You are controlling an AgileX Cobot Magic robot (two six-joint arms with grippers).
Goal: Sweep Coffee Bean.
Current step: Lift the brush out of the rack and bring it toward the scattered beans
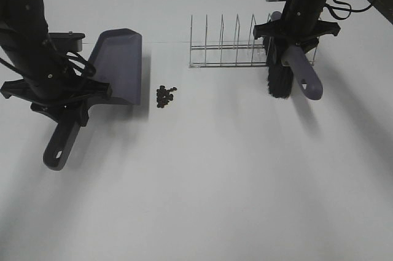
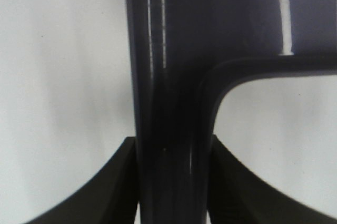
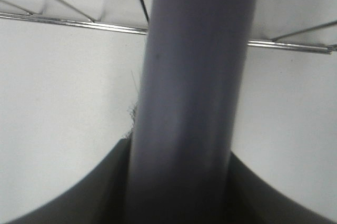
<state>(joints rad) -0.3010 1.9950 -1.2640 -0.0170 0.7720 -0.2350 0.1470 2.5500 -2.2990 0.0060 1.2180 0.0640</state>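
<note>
The coffee bean [image 1: 165,95] cluster lies on the white table, just right of the grey dustpan [image 1: 116,64]. The pan's open side faces the beans. My left gripper [image 1: 69,112] is shut on the dustpan handle [image 2: 171,129], whose end sticks out toward the table's front. On the right, my right gripper [image 1: 288,52] is shut on the grey handle [image 3: 189,97] of a brush [image 1: 301,74]. The brush's black bristles [image 1: 278,84] hang just in front of the wire rack, well to the right of the beans.
A wire rack [image 1: 236,49] with several upright dividers stands at the back, between the beans and the right arm. The rack's bars [image 3: 63,21] run close behind the brush handle. White tabletop [image 1: 202,187] stretches across the front.
</note>
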